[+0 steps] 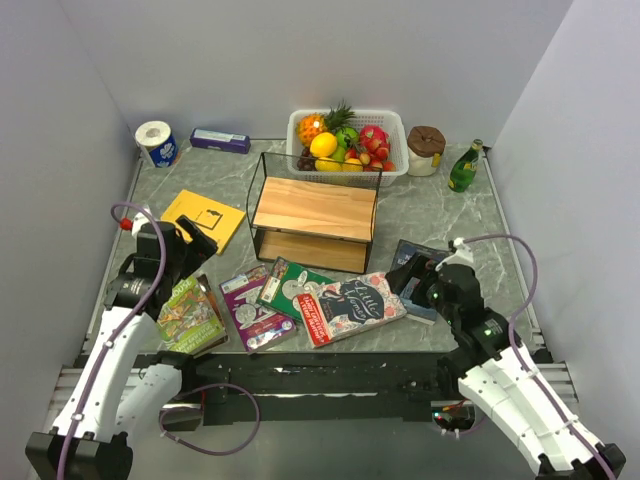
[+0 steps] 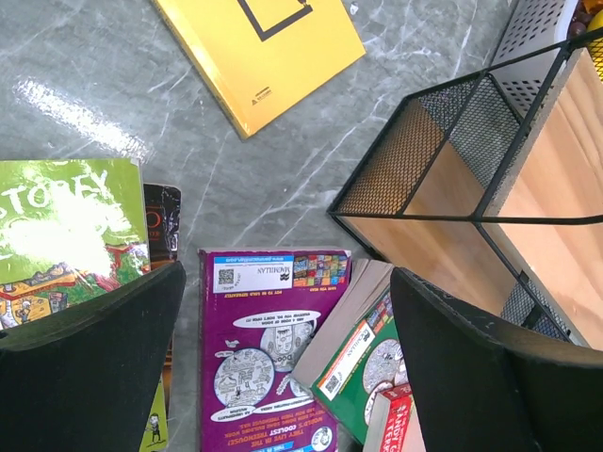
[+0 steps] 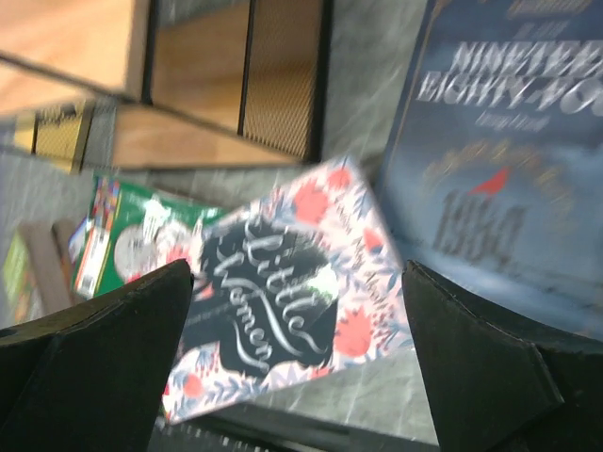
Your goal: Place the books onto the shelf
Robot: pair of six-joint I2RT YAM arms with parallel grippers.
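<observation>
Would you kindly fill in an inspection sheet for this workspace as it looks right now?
Surface: grey marbled table, no spills seen.
Job's things: shelf boards bare; yellow book, lime-green book, purple book, dark green book, floral book and dark blue book lie flat on the table.
Clutter: fruit basket, tissue roll, purple box, jar, green bottle along the back.
Grippers: left gripper open above the purple book; right gripper open above the floral book; both empty.
Cables: purple cables loop along both arms.
Surroundings: plain walls on three sides.
</observation>
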